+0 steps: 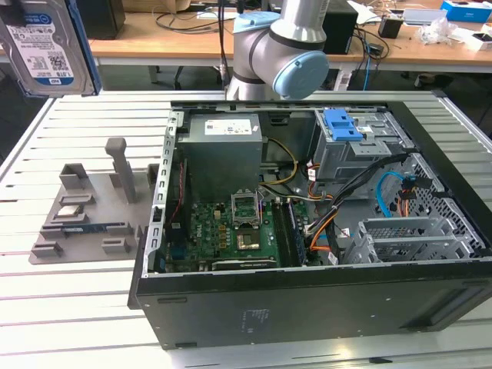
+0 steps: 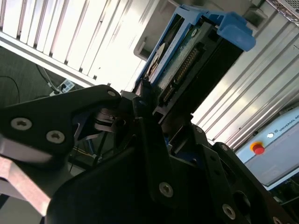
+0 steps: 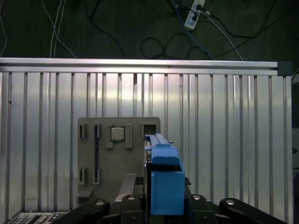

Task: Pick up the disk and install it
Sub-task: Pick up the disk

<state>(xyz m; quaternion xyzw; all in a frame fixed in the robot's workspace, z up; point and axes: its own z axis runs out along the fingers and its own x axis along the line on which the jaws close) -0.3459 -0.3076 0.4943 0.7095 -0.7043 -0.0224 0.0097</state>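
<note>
**Clerk:** Item one, the disk: where is it?

**Keeper:** The disk [image 1: 42, 46] is a silver drive with a white-and-blue label in a blue carrier. It is held in the air, well apart from the computer case [image 1: 307, 307], off to the exterior view's left of it and high above the slatted worktop [image 1: 77, 323].

**Clerk:** And the gripper?

**Keeper:** The gripper [image 2: 166, 109] is clenched on the disk. In the second wrist view its black fingers [image 2: 145, 126] press on the connector end, and the rest of the drive juts away from them. In the first wrist view the disk stands edge-on between the gripper's black parts.

**Clerk:** What else is logged against the case?

**Keeper:**
- Grey parts tray [image 1: 92, 215]: on the worktop, just beside the case on the exterior view's left.
- Power-supply box [image 1: 223, 150]: inside the case.
- Small blue bracket [image 1: 342, 125]: inside the case, on the drive cage.
- Arm [image 1: 280, 42]: rises behind the case.
</note>
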